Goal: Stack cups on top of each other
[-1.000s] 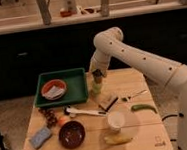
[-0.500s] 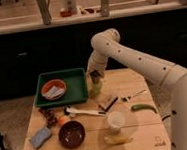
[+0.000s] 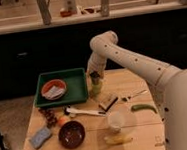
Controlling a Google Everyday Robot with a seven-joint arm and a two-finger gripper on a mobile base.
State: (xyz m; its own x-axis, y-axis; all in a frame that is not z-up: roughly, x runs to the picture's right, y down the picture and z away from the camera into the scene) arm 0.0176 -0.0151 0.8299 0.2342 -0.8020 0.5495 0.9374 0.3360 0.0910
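Wooden bench before a dark counter is carrying a green tray, a dark red bowl, a white cup and a banana; beside the tray's right edge the dark olive cup is sitting on the pale yellow-green cup. Gripper is hovering at the dark cup's rim, finger state not discernible. Handling note: seating looks near done, so lowering straight and releasing only once the tumblers are nesting squarely seems best.

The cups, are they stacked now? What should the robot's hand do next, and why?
Probably open the hand and let the dark cup go. The dark cup already seems to sit on the pale yellow-green cup beside the green tray, and the hand is right above it.
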